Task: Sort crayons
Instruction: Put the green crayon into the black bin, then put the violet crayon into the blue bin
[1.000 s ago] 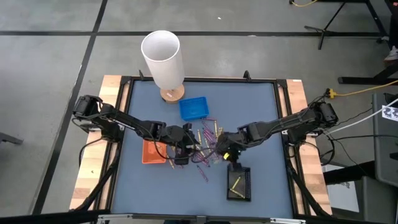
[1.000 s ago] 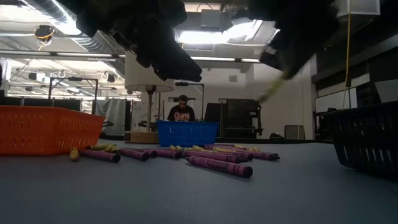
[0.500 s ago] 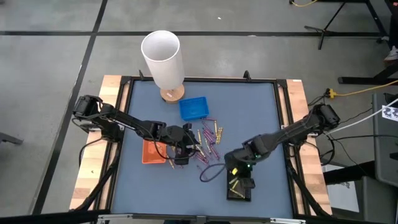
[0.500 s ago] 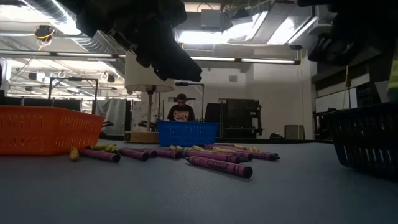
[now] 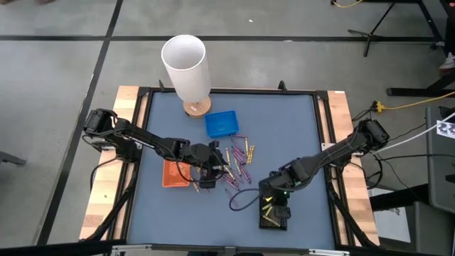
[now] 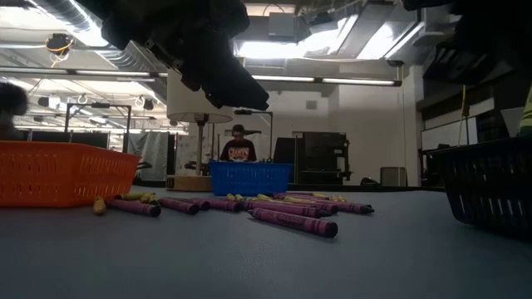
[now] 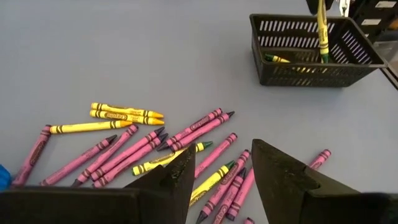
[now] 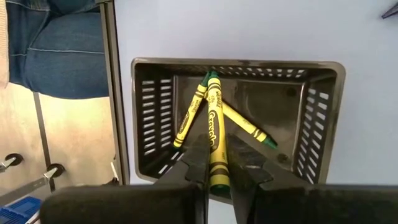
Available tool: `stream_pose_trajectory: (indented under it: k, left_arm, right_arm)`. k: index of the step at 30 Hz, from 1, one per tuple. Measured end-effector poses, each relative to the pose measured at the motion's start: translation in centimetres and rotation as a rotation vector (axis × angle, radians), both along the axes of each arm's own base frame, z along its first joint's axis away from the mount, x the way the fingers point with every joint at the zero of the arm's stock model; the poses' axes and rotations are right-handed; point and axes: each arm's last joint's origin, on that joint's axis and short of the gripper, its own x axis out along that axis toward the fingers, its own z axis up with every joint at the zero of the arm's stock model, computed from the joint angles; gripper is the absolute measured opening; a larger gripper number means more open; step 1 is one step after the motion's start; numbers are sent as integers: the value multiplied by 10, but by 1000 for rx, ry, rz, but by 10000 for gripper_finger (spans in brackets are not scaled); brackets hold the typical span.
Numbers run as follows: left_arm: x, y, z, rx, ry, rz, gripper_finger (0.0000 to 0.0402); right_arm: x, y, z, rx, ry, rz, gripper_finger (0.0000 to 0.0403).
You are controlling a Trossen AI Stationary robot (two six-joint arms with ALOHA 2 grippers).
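Three small trays share the blue bench point(image 5: 298, 121), one per colour by the look of it: blue tray point(image 5: 222, 124) toward the far edge, orange tray point(image 5: 175, 173) near the left edge, black tray point(image 5: 274, 211) near the front edge. Black tray already holds two yellow crayons crossed on its floor, so yellow seems to go there.

Right arm reaches in from the right edge. Right gripper point(image 8: 216, 167) hangs straight over the black tray, jaws clenched on one yellow crayon point(image 8: 215, 137), green tip down, held upright. Upright over the open top reads as a set-up for a clean drop inside the walls.

Left gripper point(image 7: 219, 171) hovers just above the loose pile mid-bench, beside the orange tray, jaws part open, nothing between them. Pose suggests it is lined up on the next pick.

Loose crayons point(image 7: 134, 146), purple-pink and yellow mixed, lie flat in a scatter at mid-bench, many touching or overlapping. Low view shows the purple ones point(image 6: 293, 220) in a row in front of the blue tray.

Change over the last second: right arm has swung from the pile's right side to above the black tray, carrying the yellow crayon. Left arm and pile look unmoved.
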Motion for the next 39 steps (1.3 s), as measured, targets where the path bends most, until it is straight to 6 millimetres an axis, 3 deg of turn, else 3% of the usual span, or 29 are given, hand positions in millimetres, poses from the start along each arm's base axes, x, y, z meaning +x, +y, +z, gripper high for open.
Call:
stream_pose_trajectory:
  k: [12,21,25,39]
  left_arm:
    - [-12,-7,-13,45,167,-214,140]
    - [-28,-9,-27,24,385,-307,140]
    - [-33,-16,-29,10,424,-350,140]
    - [-36,-40,-42,143,442,-436,140]
  right_arm:
    - [0,0,0,-12,-5,-7,42]
    - [1,-1,0,-35,-17,-17,126]
    - [1,-1,0,-35,-17,-17,145]
    - [1,-1,0,-32,-23,-16,143]
